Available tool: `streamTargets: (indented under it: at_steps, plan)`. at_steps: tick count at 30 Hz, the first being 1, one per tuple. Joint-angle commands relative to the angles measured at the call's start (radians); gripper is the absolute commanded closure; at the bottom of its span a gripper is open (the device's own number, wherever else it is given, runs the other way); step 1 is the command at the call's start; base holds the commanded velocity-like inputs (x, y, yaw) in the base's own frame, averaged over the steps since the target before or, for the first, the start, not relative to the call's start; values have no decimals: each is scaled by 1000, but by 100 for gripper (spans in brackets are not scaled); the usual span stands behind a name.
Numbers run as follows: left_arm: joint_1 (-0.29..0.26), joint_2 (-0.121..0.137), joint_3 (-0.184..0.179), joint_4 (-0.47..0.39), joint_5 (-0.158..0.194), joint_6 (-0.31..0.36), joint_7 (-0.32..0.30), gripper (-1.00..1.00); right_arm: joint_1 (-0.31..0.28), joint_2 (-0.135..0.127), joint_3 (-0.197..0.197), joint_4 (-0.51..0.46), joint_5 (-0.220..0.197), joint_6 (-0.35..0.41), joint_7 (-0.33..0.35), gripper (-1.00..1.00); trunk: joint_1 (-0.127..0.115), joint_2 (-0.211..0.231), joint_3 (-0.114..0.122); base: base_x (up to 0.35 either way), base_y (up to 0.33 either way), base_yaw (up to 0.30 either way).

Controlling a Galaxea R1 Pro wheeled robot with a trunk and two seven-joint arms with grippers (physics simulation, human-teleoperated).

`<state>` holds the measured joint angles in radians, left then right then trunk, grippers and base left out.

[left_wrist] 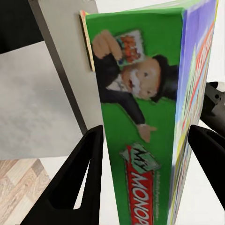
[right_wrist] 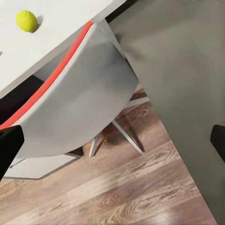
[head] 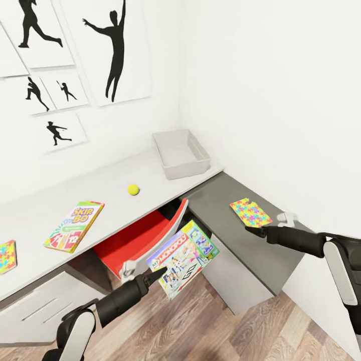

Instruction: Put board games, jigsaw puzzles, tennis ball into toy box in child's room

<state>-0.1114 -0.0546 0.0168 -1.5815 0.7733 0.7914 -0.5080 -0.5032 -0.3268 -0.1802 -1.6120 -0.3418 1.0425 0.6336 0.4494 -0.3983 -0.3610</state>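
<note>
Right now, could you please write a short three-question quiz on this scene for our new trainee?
1. True or false: the toy box already holds a toy.
2. What does the left gripper grip: A) the Skip-Bo box, B) the Monopoly box, C) the tennis ball?
3. Fill in: the jigsaw puzzle near the right gripper lies on the dark-grey ____.

Key: 1 false; 2 B; 3 wing.

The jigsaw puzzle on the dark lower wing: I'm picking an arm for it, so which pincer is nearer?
Right. The right pincer hovers at the near edge of the jigsaw puzzle; the left pincer is over the floor, holding the Monopoly box.
</note>
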Motion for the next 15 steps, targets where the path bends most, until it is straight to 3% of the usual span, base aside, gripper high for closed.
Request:
streamTargets:
  at_steps: [1, 15]
  plan:
    - [-1, -1, 1, 0, 0, 5, -3, 100, -1, 0, -1, -1, 6, 5, 8, -100, 1, -2, 0, 0, 0, 0]
    - [-1, 0, 11, 7, -4, 6, 2, 100, 0, 3, 0, 0, 6, 5, 8, -100, 1, -2, 23, 0, 0, 0]
